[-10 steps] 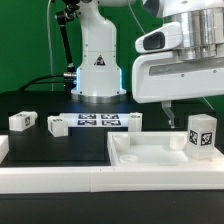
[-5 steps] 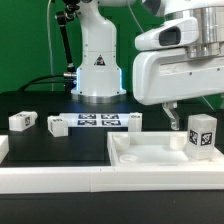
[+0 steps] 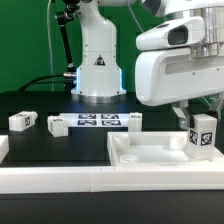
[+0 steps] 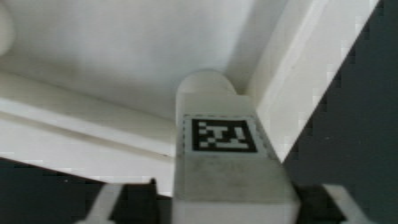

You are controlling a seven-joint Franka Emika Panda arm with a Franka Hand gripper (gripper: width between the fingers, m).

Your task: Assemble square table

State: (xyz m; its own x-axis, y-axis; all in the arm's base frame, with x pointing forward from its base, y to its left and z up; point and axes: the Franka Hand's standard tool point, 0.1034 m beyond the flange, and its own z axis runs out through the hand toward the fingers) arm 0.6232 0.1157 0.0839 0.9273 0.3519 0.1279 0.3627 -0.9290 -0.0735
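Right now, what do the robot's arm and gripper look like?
The arm is glossy white with rounded segments. It has a dark triangular marking on its lower body and a blue glowing ring round its foot. Black cables run beside it. The gripper has a bulky, rounded white housing and two slim grey fingers.

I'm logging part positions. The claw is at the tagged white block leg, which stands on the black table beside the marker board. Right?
No. The tagged white block leg at the claw stands inside the white square tray-like plastic top, as the exterior view shows.
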